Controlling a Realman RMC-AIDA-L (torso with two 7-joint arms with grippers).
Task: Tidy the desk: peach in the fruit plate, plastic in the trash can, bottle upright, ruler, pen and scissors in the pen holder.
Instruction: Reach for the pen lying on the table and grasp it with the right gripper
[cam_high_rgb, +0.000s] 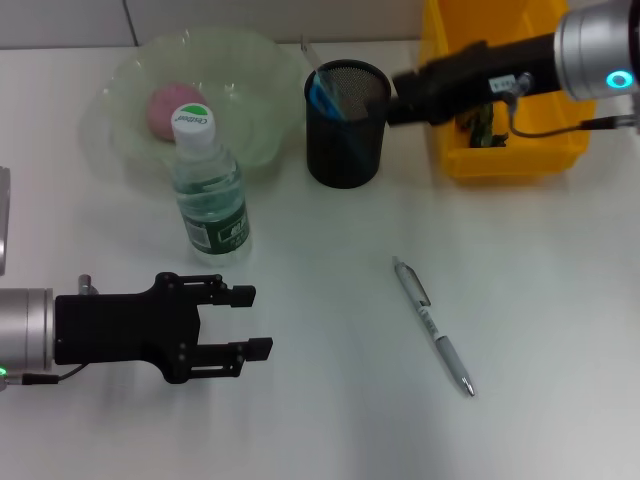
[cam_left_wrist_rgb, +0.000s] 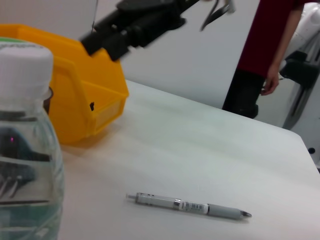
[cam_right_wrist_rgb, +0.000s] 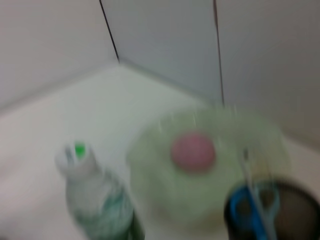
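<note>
A pink peach (cam_high_rgb: 168, 108) lies in the glass fruit plate (cam_high_rgb: 255, 70) at the back left. A water bottle (cam_high_rgb: 208, 190) with a white cap stands upright just in front of the plate. A black mesh pen holder (cam_high_rgb: 347, 130) holds blue scissors (cam_high_rgb: 325, 98) and a clear ruler (cam_high_rgb: 312, 55). A silver pen (cam_high_rgb: 433, 325) lies flat on the table at centre right. My left gripper (cam_high_rgb: 245, 322) is open and empty, low over the table in front of the bottle. My right gripper (cam_high_rgb: 398, 100) hovers beside the pen holder, in front of the yellow bin (cam_high_rgb: 520, 150).
The yellow bin holds a dark crumpled item (cam_high_rgb: 480, 128), partly hidden by my right arm. A person in red (cam_left_wrist_rgb: 270, 45) stands beyond the table's right edge. The left wrist view shows the bottle (cam_left_wrist_rgb: 25, 150) close up, the bin (cam_left_wrist_rgb: 85, 100) and the pen (cam_left_wrist_rgb: 187, 205).
</note>
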